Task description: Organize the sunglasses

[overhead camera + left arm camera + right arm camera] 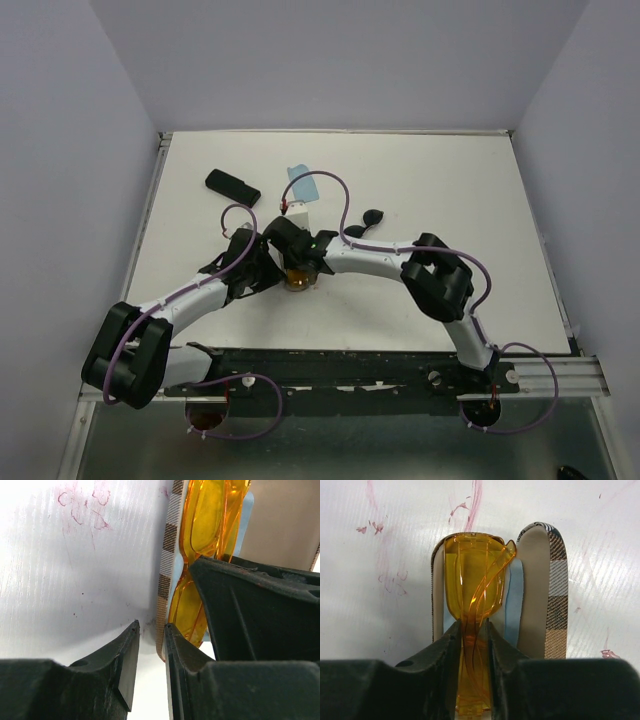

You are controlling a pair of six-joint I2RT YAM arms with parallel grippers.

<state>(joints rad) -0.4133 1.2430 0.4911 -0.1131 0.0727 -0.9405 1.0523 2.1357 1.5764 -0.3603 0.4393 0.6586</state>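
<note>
At the left, the table [450, 180] edge is met by a grey wall [70, 200]. A black case [232, 184] is noted toward that far-left side, well apart from both arms. Just right of it a blue cloth [303, 185] is laid flat.

The left gripper [150, 630] is positioned near the table's middle. Its fingers [125, 665] are set narrowly apart, with the rim of the plaid case [167, 575] running down into the gap. Whether that rim is pinched cannot be told, since the contact itself is hidden.

The orange sunglasses [472, 585] are found folded and lying flat inside the open plaid case. The right gripper [471, 635] is opening around them, with a finger at each side of the frame.

Further right, the black sunglasses [362, 224] are lying on the table, apart from both grippers. Beyond these, open white surface is left up to the right and far edges.
</note>
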